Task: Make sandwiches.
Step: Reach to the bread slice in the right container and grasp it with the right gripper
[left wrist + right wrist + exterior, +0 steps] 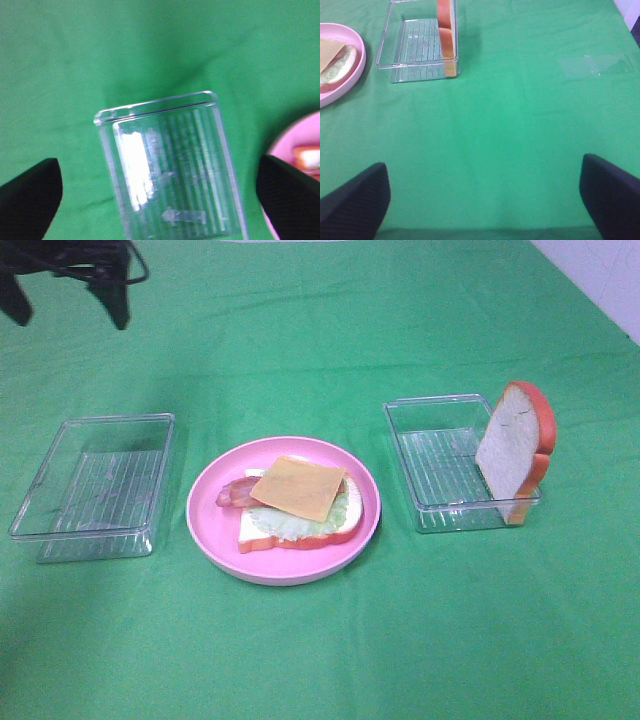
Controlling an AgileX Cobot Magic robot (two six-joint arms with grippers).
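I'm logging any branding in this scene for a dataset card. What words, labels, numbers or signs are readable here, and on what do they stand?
None can be read in any view.
Left clear tray: faint embossed marks on its base in the left wrist view, too blurred to read.
Right clear tray, pink plate, bread slice, cheese, green cloth: no print shows.

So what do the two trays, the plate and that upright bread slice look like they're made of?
Trays: clear, glossy hard plastic; the cloth shows through and the ridged floors catch glare. Plate: pink, smooth, slight sheen, probably plastic. Bread slice: likely a foam or soft plastic toy, matte speckled white face, uniform orange crust, standing against the tray wall. Tablecloth: green woven fabric, faint creases.
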